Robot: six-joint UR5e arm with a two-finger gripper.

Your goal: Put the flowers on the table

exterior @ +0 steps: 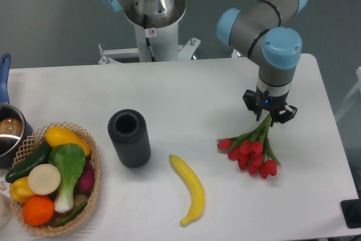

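Presently, operator, your stock on the white worktop reads as follows.

Item one: flowers, a bunch of red tulips with green stems. You will find them at the right side of the worktop, blooms fanned out low and to the left, stems running up and to the right into the gripper. The red heads look to be lying on or very close to the surface; contact cannot be told from this view.

Item two: the gripper, pointing straight down from the grey and blue arm, directly above the stem ends. Its dark fingers sit closed around the green stems, so you are holding the bunch by its stalks. The fingers touch only the stems.

Item three: a banana, yellow, lying near the front edge, left of the flowers and apart from them.

Item four: a dark cylinder, upright with its open end up, left of the banana.

Item five: a wicker basket at the front left, holding assorted produce, among it an orange, a yellow pepper and leafy greens.

Item six: a pot with a blue handle at the left edge, just behind the basket, partly cut off.
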